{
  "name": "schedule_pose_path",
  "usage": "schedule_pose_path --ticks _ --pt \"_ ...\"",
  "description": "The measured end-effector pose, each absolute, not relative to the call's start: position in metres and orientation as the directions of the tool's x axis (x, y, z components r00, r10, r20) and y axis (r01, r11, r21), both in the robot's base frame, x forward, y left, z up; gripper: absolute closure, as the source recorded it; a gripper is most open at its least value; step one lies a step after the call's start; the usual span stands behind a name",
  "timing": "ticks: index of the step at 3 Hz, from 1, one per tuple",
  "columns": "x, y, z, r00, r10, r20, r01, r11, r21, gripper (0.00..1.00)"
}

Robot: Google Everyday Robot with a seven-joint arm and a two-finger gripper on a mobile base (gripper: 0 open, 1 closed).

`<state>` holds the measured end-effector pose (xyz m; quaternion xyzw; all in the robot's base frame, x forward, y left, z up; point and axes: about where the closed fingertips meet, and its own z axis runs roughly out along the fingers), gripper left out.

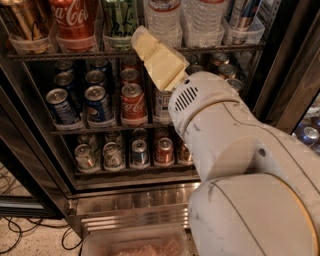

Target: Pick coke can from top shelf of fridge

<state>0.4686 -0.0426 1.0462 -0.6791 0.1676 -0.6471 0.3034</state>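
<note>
Coke can (75, 20): standing in a clear tray towards the left of the top shelf (225, 48) of the fridge (282, 75), just beside a green-and-white can (120, 20).

End effector (140, 36): hovering before the shelf rail, right of the coke can and not touching it, with its tip pointing up-left. Whether it is spread or pressed together cannot be told.

Water bottles (200, 20): standing further right.

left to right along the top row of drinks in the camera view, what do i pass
gold can → coke can → green-and-white can → first water bottle → second water bottle → blue can; the tool is in front, its tip between green-and-white can and first water bottle
</note>
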Motion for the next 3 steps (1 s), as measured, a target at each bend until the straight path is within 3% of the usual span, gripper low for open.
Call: schedule_pose_path --ticks 2,3 --pt "0.4686 -0.0426 1.0462 0.106 -0.620 0.777 0.165 -0.760 -0.629 0.00" --pt "0.4691 -0.0404 1.0476 0.094 -0.755 0.649 0.185 -0.627 -0.757 0.00"
